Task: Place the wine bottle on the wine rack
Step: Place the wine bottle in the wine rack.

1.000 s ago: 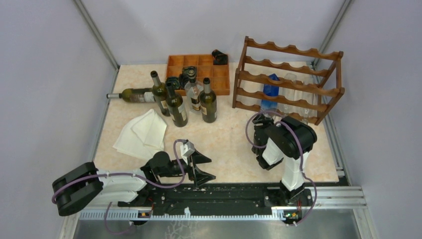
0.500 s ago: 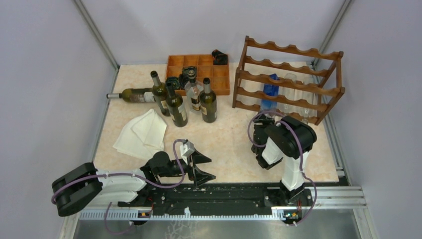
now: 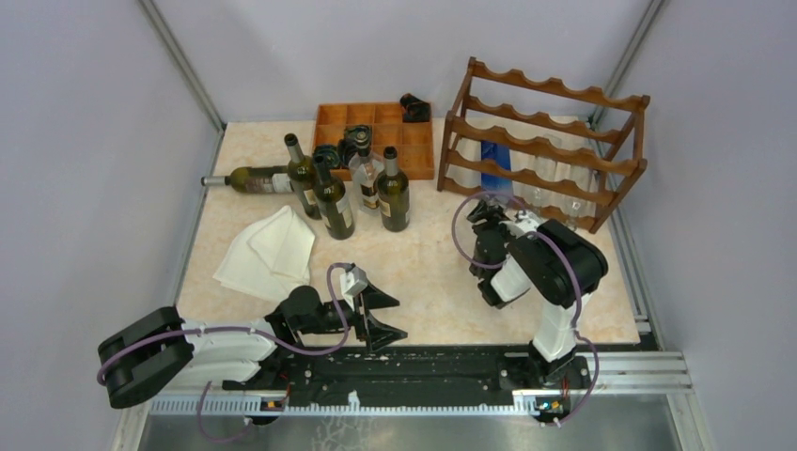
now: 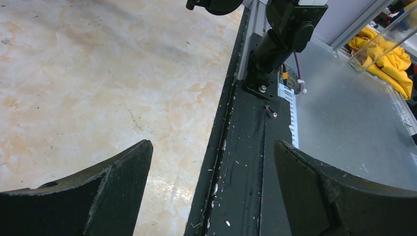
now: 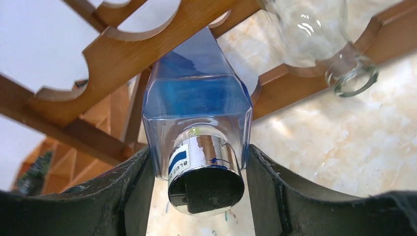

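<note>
The wine bottle [image 5: 196,103] is square-bodied blue glass with a shiny silver cap and a small blue label on its neck. It lies on its side in a lower tier of the wine rack [image 5: 123,59], a reddish-brown wooden frame with scalloped rails standing at the desk's far right. Its cap points out of the rack, between the jaws of the right gripper [image 5: 196,167], which touch its shoulders.

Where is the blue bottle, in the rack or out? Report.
In, lying down: the blue bottle passes between the scalloped rails of the wine rack, silver cap outward, gripped by the right tool.
</note>
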Motion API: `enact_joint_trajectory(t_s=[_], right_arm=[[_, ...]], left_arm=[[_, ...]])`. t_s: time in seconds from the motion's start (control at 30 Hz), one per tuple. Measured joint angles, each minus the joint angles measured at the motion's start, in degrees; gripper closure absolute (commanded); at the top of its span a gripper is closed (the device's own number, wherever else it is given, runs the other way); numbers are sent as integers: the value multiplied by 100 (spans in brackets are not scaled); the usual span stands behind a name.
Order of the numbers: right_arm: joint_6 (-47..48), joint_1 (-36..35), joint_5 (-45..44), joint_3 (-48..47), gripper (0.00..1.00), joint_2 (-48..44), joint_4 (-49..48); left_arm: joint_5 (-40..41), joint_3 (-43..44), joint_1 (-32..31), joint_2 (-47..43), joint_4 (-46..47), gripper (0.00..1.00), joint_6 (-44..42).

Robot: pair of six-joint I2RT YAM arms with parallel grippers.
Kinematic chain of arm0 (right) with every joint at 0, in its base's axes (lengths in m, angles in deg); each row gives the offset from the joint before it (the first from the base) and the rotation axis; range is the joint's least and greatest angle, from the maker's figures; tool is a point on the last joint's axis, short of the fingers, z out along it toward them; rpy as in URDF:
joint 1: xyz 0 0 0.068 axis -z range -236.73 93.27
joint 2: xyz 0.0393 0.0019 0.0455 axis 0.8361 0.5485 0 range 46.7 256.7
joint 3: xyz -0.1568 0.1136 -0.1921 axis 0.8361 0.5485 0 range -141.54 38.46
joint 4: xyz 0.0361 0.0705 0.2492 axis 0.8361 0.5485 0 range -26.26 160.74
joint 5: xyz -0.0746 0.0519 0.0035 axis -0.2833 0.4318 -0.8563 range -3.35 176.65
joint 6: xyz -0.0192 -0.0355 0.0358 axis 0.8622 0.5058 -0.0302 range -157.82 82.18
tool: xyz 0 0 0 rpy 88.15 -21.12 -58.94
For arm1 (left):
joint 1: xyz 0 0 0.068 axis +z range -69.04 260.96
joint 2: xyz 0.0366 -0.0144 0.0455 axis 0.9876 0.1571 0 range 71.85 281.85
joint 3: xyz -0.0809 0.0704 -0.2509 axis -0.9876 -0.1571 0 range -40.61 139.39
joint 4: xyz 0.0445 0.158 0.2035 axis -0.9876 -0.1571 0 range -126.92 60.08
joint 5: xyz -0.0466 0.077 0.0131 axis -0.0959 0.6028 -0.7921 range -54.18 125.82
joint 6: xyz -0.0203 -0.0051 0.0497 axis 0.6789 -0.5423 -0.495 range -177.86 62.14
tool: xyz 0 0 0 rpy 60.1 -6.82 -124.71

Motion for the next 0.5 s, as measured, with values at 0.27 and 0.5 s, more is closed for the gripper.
enact_joint_trajectory(t_s=[0.27, 0.5], right_arm=[[2221, -557, -422, -380, 95, -20, -39], [2796, -756, -927, -400, 90, 9, -280]], left_arm=[[-48, 48, 0, 66, -13, 2, -2], [-68, 57, 0, 94, -20, 2, -2]])
